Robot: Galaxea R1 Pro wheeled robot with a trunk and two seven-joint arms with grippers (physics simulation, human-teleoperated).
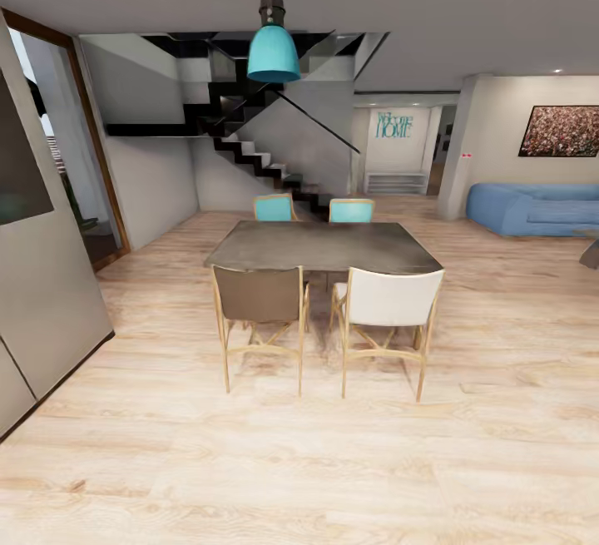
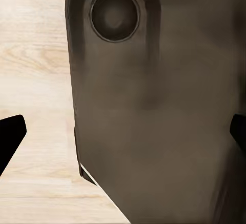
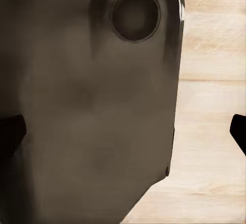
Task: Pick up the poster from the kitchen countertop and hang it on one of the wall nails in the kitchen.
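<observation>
I'm looking across a dining room. A dark table (image 1: 324, 246) stands mid-floor with four chairs: a brown chair (image 1: 259, 312) and a white chair (image 1: 387, 312) on the near side, two teal chairs (image 1: 312, 210) on the far side. A teal lamp (image 1: 273, 50) hangs above them. Behind is a black staircase (image 1: 249, 146). On the far wall I read a teal sign (image 1: 393, 125), "Welcome HOME". To the right sit a blue sofa (image 1: 537, 208) and, above it, a wide reddish speckled picture (image 1: 561, 131). The floor (image 1: 291, 462) is pale wood.

The left gripper (image 2: 123, 137) shows two black fingertips (image 2: 10, 137) at opposite edges of its wrist view, spread wide, nothing between them; a dark robot body (image 2: 154, 121) fills the space beyond. The right gripper (image 3: 125, 131) is likewise wide and empty.

I can't see the poster, counter or nails from here.
</observation>
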